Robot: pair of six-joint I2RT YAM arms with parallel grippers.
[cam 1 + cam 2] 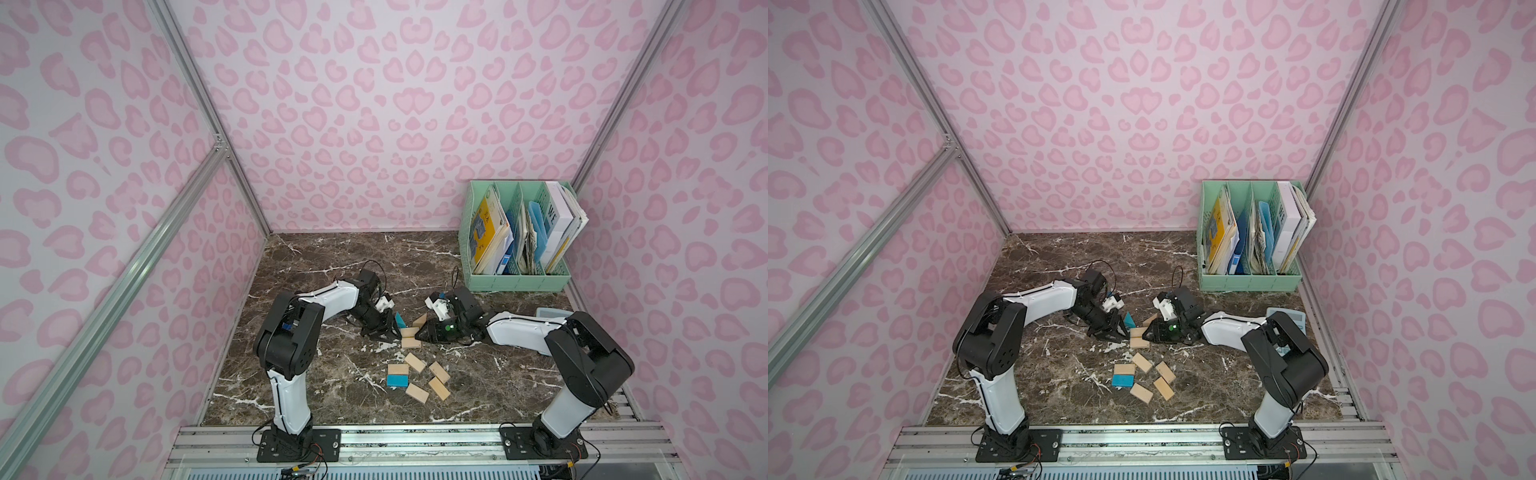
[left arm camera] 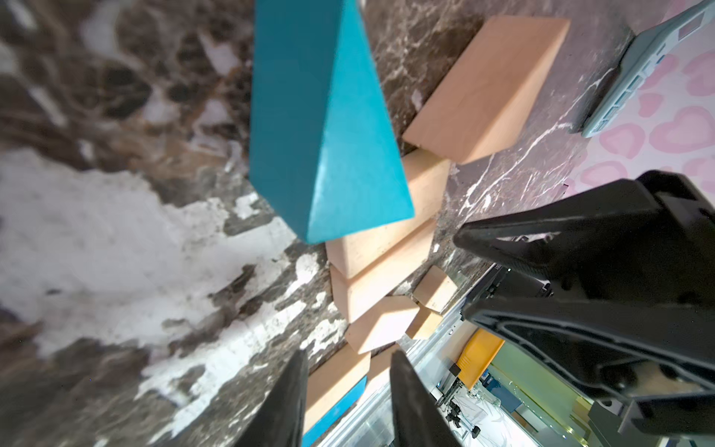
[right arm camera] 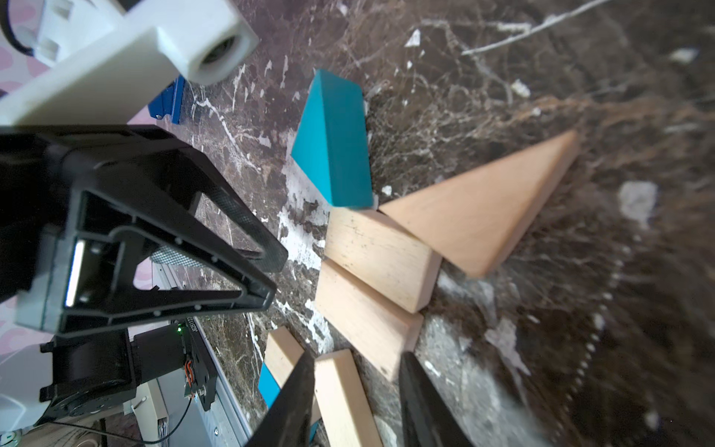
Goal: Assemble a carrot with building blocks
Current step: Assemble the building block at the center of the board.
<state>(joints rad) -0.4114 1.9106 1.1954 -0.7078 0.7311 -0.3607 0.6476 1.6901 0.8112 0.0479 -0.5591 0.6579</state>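
Risk 1: blue triangle [image 3: 332, 143] sits just ahead of left claw [image 1: 392, 333], v. close. It lies flat like tan triangle [image 3: 476, 209], but a brush from a fingertip could skid it off the body.

Risk 2: right claw [image 1: 420, 332] faces left claw w/ only the figure between them. A careless move could knock claw into claw or shove the two tan rectangles [image 3: 377, 255] apart.

Both claws part-open, nothing gripped; gaps empty in wrist views.

The carrot [image 1: 410, 337], btw the claws: two tan rectangles side by side, long edges touching, slightly offset. Blue & tan triangles at one end, each meeting a corner of the end rectangle, splayed like leaves. Body short, no tip yet.

Remaining building blocks [image 1: 414, 362] are five tan rectangles and one blue rectangle [image 1: 396, 380]. They lie loose on tabletop [image 1: 340, 386], off to the arm-base side of both claws, apart from the figure.
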